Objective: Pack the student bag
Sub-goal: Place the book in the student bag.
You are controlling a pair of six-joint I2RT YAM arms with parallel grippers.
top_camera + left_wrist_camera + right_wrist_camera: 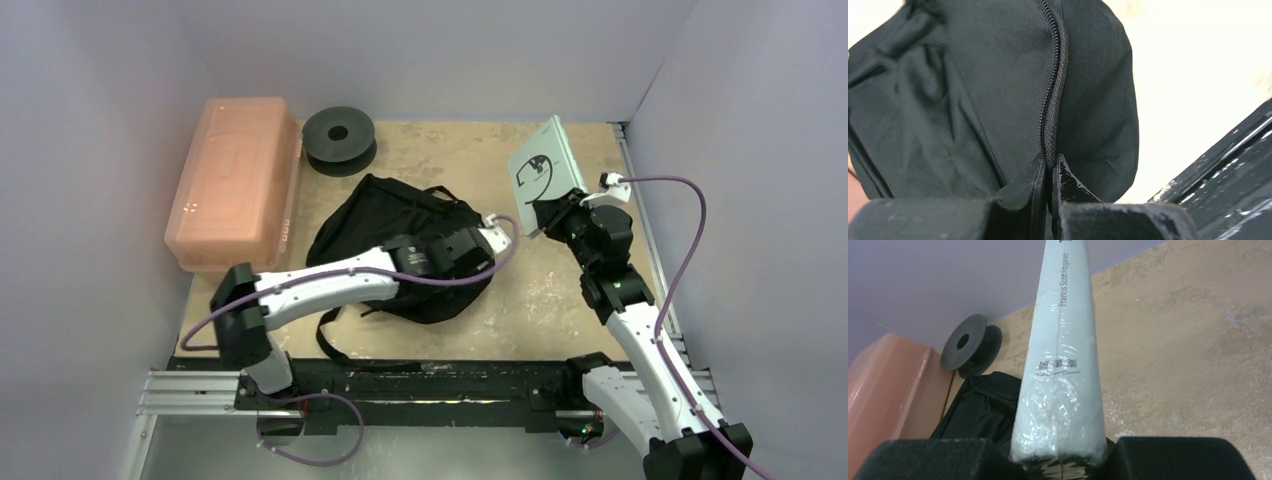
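The book (1063, 365) is clamped in the right gripper (1060, 460), to the right of the bag (375, 215), whose zip edge (1052, 100) is pinched by the left gripper (1050, 167).

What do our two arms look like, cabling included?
Left arm and right arm: white link shells, black joints, a purple cable along each. Left gripper fingers glossy black, scuffed; right gripper fingers matte black, blocky.

Overhead looks down; 2 close wrist views share student bag (375, 215).
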